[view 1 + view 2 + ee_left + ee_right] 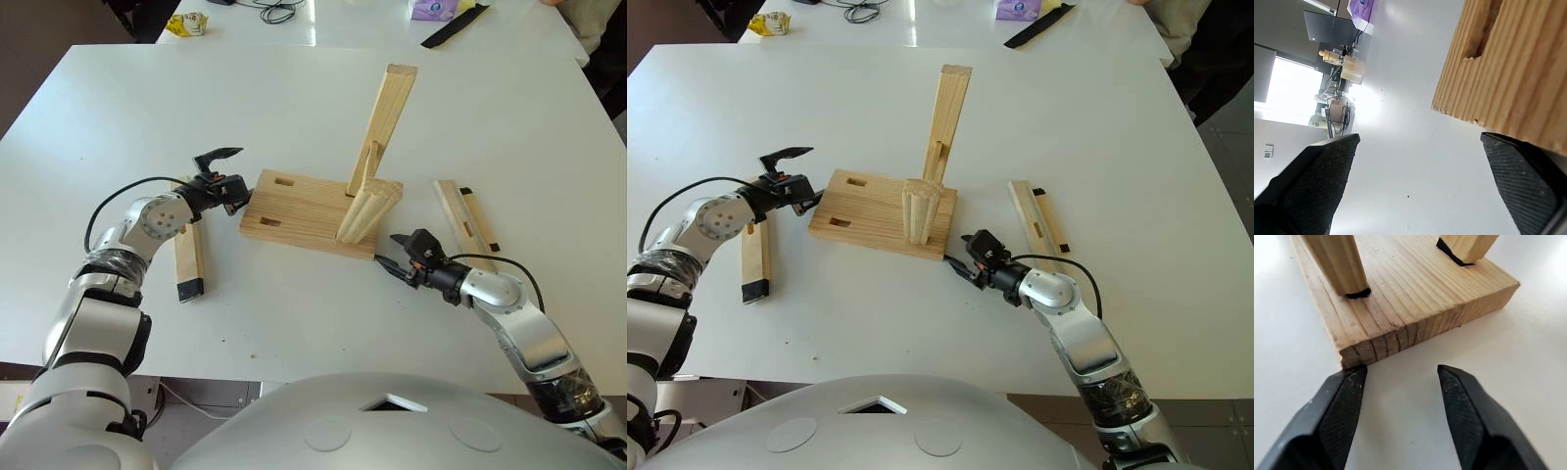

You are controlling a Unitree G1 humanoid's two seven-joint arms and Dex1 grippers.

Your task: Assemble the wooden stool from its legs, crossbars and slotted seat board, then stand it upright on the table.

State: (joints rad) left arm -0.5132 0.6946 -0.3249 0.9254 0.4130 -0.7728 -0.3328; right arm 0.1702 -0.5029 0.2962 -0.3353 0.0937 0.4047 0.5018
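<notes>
Left claw point(233, 182): spread wide and holding nothing. It sits at the left short end of the seat board point(299, 211), whose corner pokes in between the fingers. I can't tell whether either finger touches the wood.
Right claw point(386, 251): also parted and empty, aimed at the board's near right corner. One fingertip point(1354, 377) is just about at that corner.
Seat board: flat on the tabletop point(294, 98) between my two claws, long axis running left to right.
Slots: the two at the right end are filled. The far leg point(387, 113) stands tall and the near leg point(367, 211) tips toward me. The two empty slots point(284, 181) are at the left end, right by the left claw.
Loose leg point(188, 262): beside my left forearm, long axis running away from me, near end capped black. The left arm is clearly nearer to it.
Spare sticks point(466, 217): two lying side by side, right of the board, just beyond the right claw.
My read: half legged, and the left end comes next.
</notes>
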